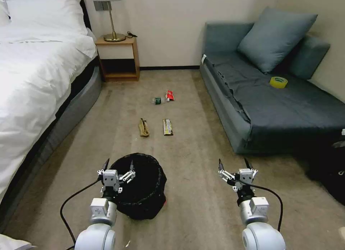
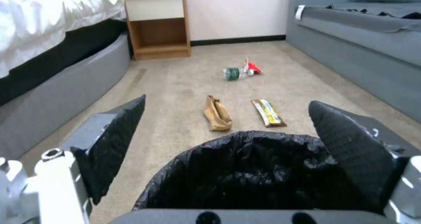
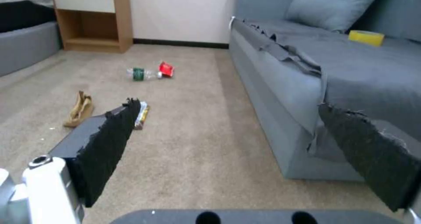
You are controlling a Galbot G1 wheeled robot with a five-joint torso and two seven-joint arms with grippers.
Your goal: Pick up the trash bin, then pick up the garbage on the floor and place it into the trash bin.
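The trash bin (image 1: 138, 187), lined with a crinkly black bag, is standing upright on the carpet (image 1: 194, 192) directly before the robot, toward its left side. The left gripper (image 1: 118, 168) is hovering over the bin's near-left rim with its fingers spread wide and holding nothing; in the left wrist view the bin's open mouth (image 2: 259, 171) is lying just below and ahead of the gap between the pads. The left arm is therefore judged the nearer one for the pick-up, and the approach appears to run downward onto the rim. The right gripper (image 1: 235, 167) is hanging over bare carpet, well apart from the bin on its left, likewise splayed and empty.

Beyond the bin, the garbage is lying in two pairs:
- Near pair: a tan crumpled wrapper (image 1: 144, 128) and a yellow-brown snack wrapper (image 1: 167, 127), both with long axes pointing away from the robot.
- Far pair: a small clear bottle (image 1: 160, 100) on its side, touching or nearly touching a red-white packet (image 1: 170, 95).

A bed (image 1: 32, 81) is flanking the left, a grey sofa (image 1: 273, 99) the right, carrying a yellow tape roll (image 1: 279, 82). A nightstand (image 1: 118, 59) is standing against the far wall. Nothing is blocking the path between left gripper and bin.
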